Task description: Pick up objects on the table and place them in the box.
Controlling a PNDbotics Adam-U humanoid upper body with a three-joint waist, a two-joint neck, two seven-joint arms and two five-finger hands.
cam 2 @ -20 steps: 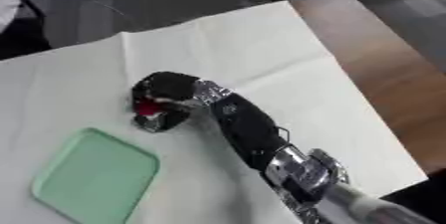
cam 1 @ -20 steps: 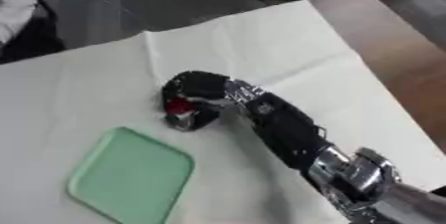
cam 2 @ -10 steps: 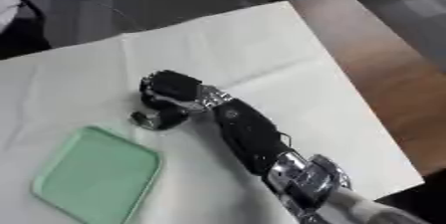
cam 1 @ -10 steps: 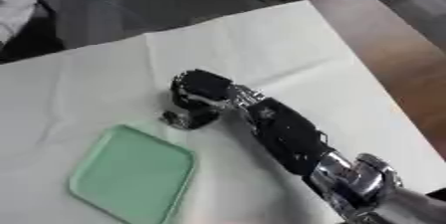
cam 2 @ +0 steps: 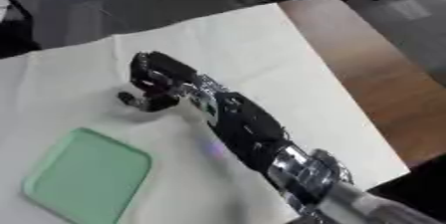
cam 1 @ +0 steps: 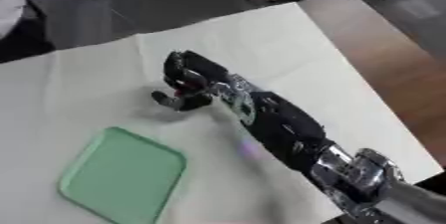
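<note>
Nearest the camera lies the shallow, pale green plastic tray with rounded corners [cam 1: 122, 178], flat on the white cloth-covered table [cam 1: 78, 88] and set askew; this tray serves as the landmark. To the tray's right, the robot's black and silver right arm [cam 1: 287, 136] comes up from the lower right corner and runs diagonally across the cloth toward the middle of the table. Just beyond the tray's far right corner, apart from its rim, sits the right hand [cam 1: 190, 81]; its fingers are curled downward and its thumb is tucked under, closed round a small object [cam 1: 184, 87] of which only a speck of red shows between the dark fingers; what the object is cannot be told. The hand and the object it clasps are over the cloth, outside the tray; they are lifted clear of the cloth, and a soft shadow lies beneath them. Farther from the tray, on the right, the bare brown wooden tabletop [cam 1: 383, 58] shows past the cloth's edge.
</note>
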